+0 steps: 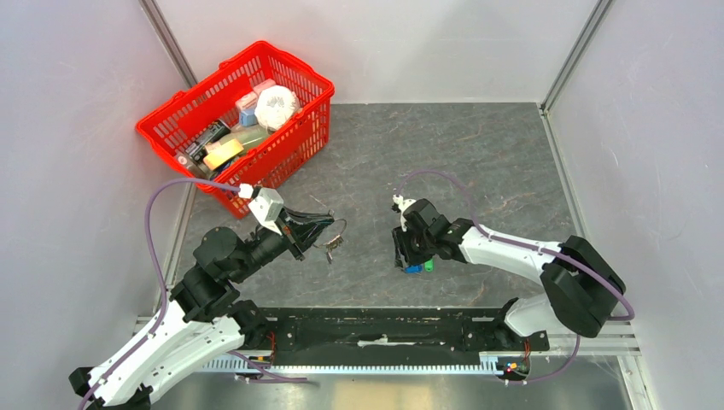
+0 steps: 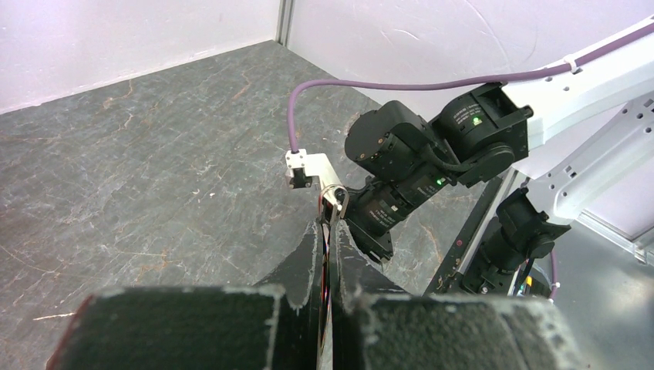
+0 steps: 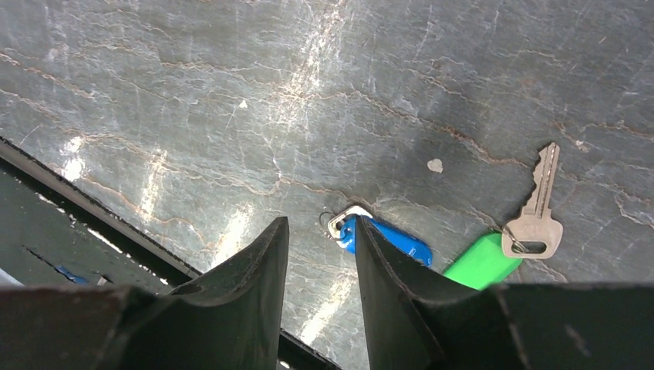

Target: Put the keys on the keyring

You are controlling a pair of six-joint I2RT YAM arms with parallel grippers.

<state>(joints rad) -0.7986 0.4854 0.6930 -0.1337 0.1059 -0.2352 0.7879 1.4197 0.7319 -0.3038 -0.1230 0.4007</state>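
The left gripper [image 1: 327, 225] hangs above the grey marbled counter [image 1: 478, 162], left of centre. Its jaws are pressed together on the keyring [image 1: 338, 229], a thin silver wire ring that sticks out past the fingertips, with a small cluster of silver keys [image 1: 332, 246] dangling below it. In the left wrist view the ring shows as a thin line between the closed fingers [image 2: 308, 258] and a small curved bit at their tips, so its shape cannot be made out there.

The right gripper [image 3: 320, 227] points down at the counter near the middle, well apart from the ring. Its jaws stand apart with a little silver loop showing between them. Just beside one finger [image 3: 385, 285] lies a blue-headed key [image 3: 388, 240], that silver loop at its near end; that finger hides part of its lower edge. Next to it lies a green-headed key [image 3: 480, 262], and a plain silver key [image 3: 534, 216] rests with its head touching the green one, blade pointing away.

A red plastic basket [image 1: 294, 141] filled with packets and boxes sits at the far left corner of the counter, just behind the left arm. A black rail [image 1: 384, 329] runs along the near edge between the two bases. Purple cables [image 1: 154, 248] loop from each wrist.
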